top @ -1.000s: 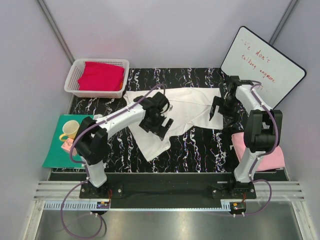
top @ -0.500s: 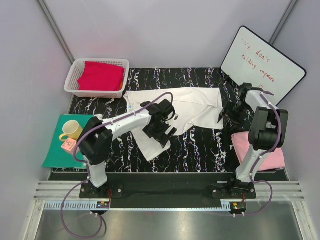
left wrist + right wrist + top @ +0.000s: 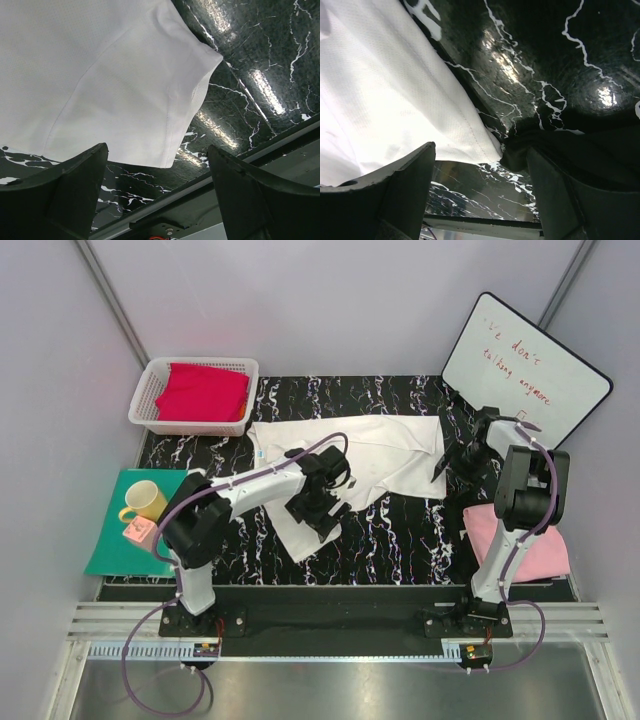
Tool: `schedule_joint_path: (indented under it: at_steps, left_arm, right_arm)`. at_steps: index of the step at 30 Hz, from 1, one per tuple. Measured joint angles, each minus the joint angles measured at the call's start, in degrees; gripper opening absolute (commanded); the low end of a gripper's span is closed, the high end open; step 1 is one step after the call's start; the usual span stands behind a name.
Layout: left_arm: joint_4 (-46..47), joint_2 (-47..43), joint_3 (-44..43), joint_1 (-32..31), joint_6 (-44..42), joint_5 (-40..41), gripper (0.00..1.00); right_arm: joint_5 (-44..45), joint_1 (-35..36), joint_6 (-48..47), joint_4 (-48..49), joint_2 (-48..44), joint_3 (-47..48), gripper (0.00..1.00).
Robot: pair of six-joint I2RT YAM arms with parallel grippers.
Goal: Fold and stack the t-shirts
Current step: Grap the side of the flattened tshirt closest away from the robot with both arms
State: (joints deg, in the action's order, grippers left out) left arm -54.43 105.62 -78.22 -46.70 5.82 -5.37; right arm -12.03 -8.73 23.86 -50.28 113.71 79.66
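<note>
The white shirt lies spread out mid-table. The red shirt is in the far-left basket, and the pink shirt lies near right. The left gripper, released and empty, is over the white shirt's near sleeve. The right gripper, also released, is at its right edge.

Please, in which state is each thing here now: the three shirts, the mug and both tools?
white t-shirt: spread out flat on the table
red t-shirt: folded, in the basket
pink t-shirt: folded, lying at near right
mug: upright, on the green mat
left tool: open, holding nothing
right tool: open, holding nothing
</note>
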Motion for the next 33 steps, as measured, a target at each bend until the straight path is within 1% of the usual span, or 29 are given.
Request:
schedule_joint_path:
  at_steps: [4,12,19,20,21,27,30,33]
  left_arm:
    - [0.0,1.8,0.0,0.0,0.0,0.0,0.84]
    - [0.0,2.7,-0.1,-0.1,0.0,0.0,0.76]
    - [0.0,4.2,-0.6,-0.5,0.1,0.0,0.76]
    - [-0.2,4.3,-0.7,-0.5,0.1,0.0,0.76]
    - [-0.2,4.4,-0.9,-0.5,0.2,0.0,0.76]
    - [-0.4,5.5,-2.5,-0.6,0.7,0.1,0.76]
    - [-0.4,6.1,-2.8,-0.6,1.2,0.2,0.76]
    - [-0.8,6.8,-3.2,-0.7,1.6,0.2,0.73]
  right_arm:
    - [-1.1,0.0,-0.2,-0.2,0.0,1.3,0.82]
    - [-1.2,0.0,-1.6,-0.5,0.0,4.3,0.82]
    - [-2.1,-0.2,-4.4,-0.5,0.7,6.8,0.81]
    - [-2.3,-0.2,-4.8,-0.5,0.9,6.9,0.79]
    - [-2.5,-0.2,-5.1,-0.5,1.1,6.9,0.74]
    - [-3.4,-0.3,-6.1,-0.3,4.1,5.5,0.71]
    - [-4.8,-0.3,-6.2,-1.2,4.7,4.7,0.67]
    - [-5.7,-0.5,-6.4,-1.2,4.9,4.6,0.49]
